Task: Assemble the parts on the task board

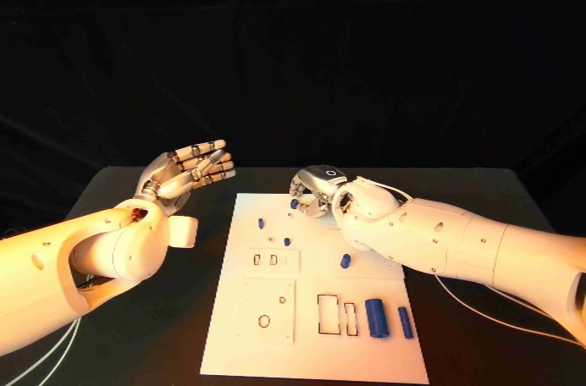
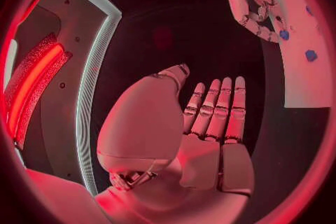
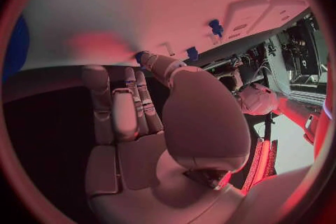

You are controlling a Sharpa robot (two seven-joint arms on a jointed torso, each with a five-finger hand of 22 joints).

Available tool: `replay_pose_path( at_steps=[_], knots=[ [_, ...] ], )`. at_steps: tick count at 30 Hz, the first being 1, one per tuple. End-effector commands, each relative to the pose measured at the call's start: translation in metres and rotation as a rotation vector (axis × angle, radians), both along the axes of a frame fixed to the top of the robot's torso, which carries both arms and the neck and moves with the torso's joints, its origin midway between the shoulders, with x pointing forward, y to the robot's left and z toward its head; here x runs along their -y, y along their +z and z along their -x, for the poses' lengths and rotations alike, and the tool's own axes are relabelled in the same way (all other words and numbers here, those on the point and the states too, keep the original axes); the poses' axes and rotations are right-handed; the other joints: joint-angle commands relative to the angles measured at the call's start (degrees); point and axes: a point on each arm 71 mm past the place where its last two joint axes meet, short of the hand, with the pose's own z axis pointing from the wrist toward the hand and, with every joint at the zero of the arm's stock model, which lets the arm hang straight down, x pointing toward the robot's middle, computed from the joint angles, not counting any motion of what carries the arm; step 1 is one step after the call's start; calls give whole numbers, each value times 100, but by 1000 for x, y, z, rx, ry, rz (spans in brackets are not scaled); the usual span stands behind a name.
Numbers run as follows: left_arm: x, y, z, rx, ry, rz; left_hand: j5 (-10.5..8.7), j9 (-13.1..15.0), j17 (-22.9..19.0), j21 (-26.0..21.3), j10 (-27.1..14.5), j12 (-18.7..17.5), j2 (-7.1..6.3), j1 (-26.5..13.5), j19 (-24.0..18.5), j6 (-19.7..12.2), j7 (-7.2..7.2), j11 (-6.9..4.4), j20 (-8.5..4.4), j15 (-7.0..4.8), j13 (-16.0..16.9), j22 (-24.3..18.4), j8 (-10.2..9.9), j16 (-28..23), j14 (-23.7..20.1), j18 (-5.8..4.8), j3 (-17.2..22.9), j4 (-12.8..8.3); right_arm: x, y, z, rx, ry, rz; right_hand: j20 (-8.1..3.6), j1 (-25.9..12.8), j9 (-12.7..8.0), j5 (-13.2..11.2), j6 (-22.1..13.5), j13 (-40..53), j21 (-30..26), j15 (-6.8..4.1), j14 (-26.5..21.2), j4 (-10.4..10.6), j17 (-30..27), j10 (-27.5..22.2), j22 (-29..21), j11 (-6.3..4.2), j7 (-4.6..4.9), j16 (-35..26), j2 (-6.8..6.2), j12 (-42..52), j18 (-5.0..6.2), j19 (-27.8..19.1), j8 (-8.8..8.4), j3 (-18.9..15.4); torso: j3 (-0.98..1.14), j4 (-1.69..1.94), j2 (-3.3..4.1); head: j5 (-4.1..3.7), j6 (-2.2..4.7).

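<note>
A black tabletop (image 1: 146, 335) carries the white board (image 1: 245, 352), which lies flat across its middle and reaches toward the near edge. Bare dark surface shows on both sides of the board.

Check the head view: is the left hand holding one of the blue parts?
No. The left hand hovers beside the white board with its fingers spread and nothing between them.
</note>
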Motion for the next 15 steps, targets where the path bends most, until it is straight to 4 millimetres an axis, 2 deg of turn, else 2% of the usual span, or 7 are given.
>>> replay_pose_path(
  at_steps=[1, 2, 3, 7, 10, 12, 15],
  knots=[
    [2, 2, 0, 6, -19, 10, -36, 6, 9, 21, 31, 38, 8, -59, 33, 25, 580, 8, 3, 3, 7, 8, 27, 29, 28, 78, 45, -1, 5, 1, 2, -5, -5, -7, 42, 131, -19, 4, -143, -57, -356, 40, -134, 32, -338, -267, -363, 40, -33, -174, 44, 63, 111, -233, -110, -461, 1, -12, -7, 14, -18],
    [1, 2, 0, 6, -19, 10, -36, 6, 9, 21, 31, 38, 8, -59, 33, 25, 580, 8, 3, 3, 7, 8, 27, 29, 28, 78, 45, -1, 8, 1, 3, -5, -6, -12, 76, 232, -45, 46, -246, -87, -838, 65, -356, 85, -868, -485, -911, 89, -67, -473, 113, 77, 197, -596, -202, -770, 1, -10, -6, 15, -17],
    [1, 2, 0, 6, -18, 10, -36, 6, 9, 21, 31, 38, 8, -59, 33, 25, 580, 8, 3, 3, 7, 8, 27, 29, 28, 78, 45, -1, 11, 1, 4, -6, -8, -17, 101, 381, -61, 90, -261, -77, -941, 86, -429, 175, -1016, -590, -958, 111, -95, -537, 196, 173, 207, -626, -258, -1107, 0, -12, -7, 18, -16],
    [0, 2, 0, 1, -17, 10, -41, 5, 13, 26, 38, 35, 5, -69, 41, 23, 582, 8, 3, 2, 5, 8, 28, 31, 32, 82, 58, 0, 29, 4, 8, -6, -27, -43, 117, 657, -99, 92, -279, -72, -1090, 101, -562, 463, -1352, -745, -1006, 121, -104, -653, 251, 405, 209, -613, -372, -1584, 5, -20, -17, 33, -28],
    [-1, 2, 0, -1, -18, 11, -42, 2, 14, 26, 39, 35, 5, -70, 43, 5, 582, 8, 4, 2, 5, 7, 25, 31, 32, 83, 61, 0, 47, 8, 12, -2, -49, -81, 113, 711, -105, 87, -257, -64, -1145, 92, -633, 577, -1520, -704, -1024, 105, -76, -728, 273, 513, 210, -621, -391, -1653, 9, -34, -29, 57, 1],
    [-3, 2, 0, -3, -15, 10, -42, 2, 14, 26, 39, 35, 5, -70, 43, 5, 582, 8, 4, 2, 5, 7, 25, 31, 32, 83, 61, 0, 63, 15, 15, 10, -72, -119, 56, 768, -103, 130, -105, -20, -1155, 25, -516, 674, -1360, -315, -1014, 22, 76, -600, 299, 801, 217, -549, -369, -1520, 17, -74, -51, 70, -4],
    [-4, 2, 0, -5, -12, 10, -42, 2, 14, 26, 39, 35, 5, -70, 43, 5, 582, 8, 4, 2, 5, 7, 25, 31, 32, 83, 61, 0, 81, 25, 19, 19, -101, -162, -6, 734, -120, 140, 23, -6, -986, -47, -336, 807, -1077, 170, -802, -52, 43, -390, 215, 1057, 182, -351, -380, -1245, 20, -109, -72, 68, -2]
  ],
)
